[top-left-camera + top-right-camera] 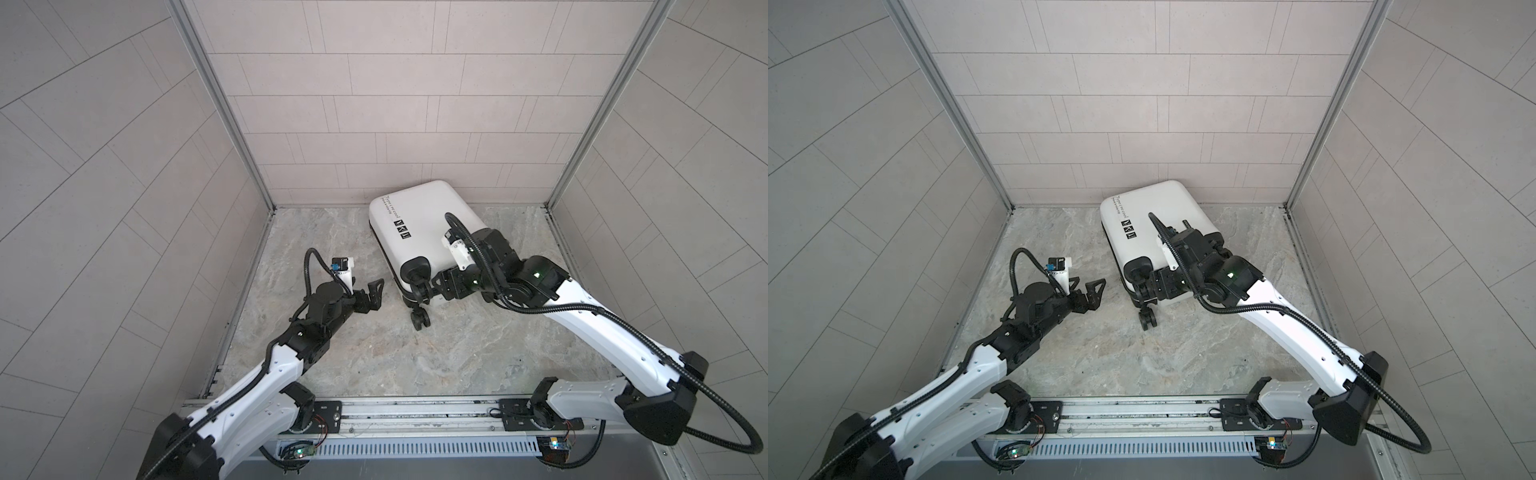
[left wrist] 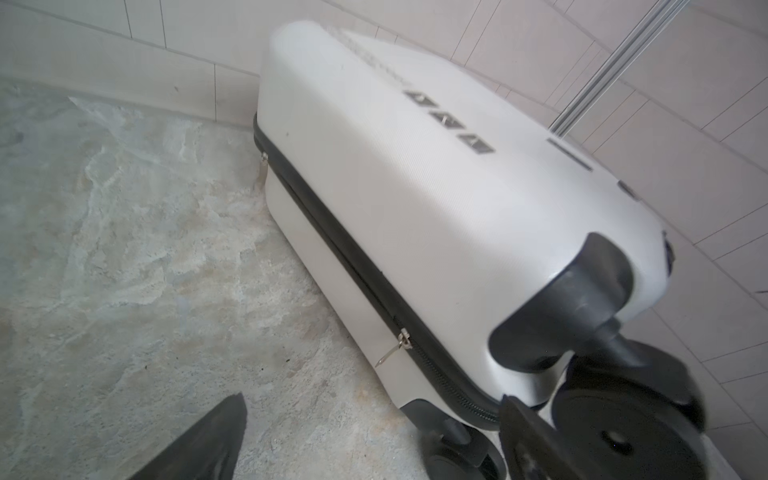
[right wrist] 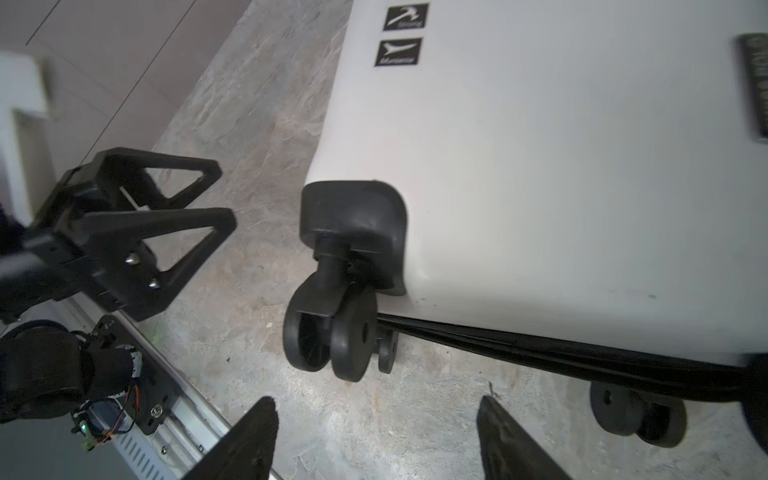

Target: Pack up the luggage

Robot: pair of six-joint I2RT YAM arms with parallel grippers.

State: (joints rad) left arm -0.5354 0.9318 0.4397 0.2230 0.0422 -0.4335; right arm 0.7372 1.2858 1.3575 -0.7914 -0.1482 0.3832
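Observation:
The luggage (image 1: 419, 224) (image 1: 1154, 216) is a small white hard-shell suitcase, closed and lying flat near the back wall, with its black wheels (image 1: 419, 322) toward the front. Its black zipper runs shut along the side, with a metal pull (image 2: 403, 338) hanging near the wheel end. My left gripper (image 1: 81, 293) (image 1: 1086, 291) (image 2: 370, 401) stands open and empty on the tabletop, left of the suitcase (image 2: 415, 187). My right gripper (image 1: 422, 289) (image 3: 376, 401) is open at the wheel end, a caster (image 3: 332, 332) just ahead of its fingertips, nothing between them.
Tiled walls close in the back (image 1: 382, 124) and both sides. A metal rail (image 1: 415, 409) with the arm bases runs along the front edge. The suitcase's far end sits against the back wall. Marbled tabletop (image 1: 374, 353) shows bare between the arms.

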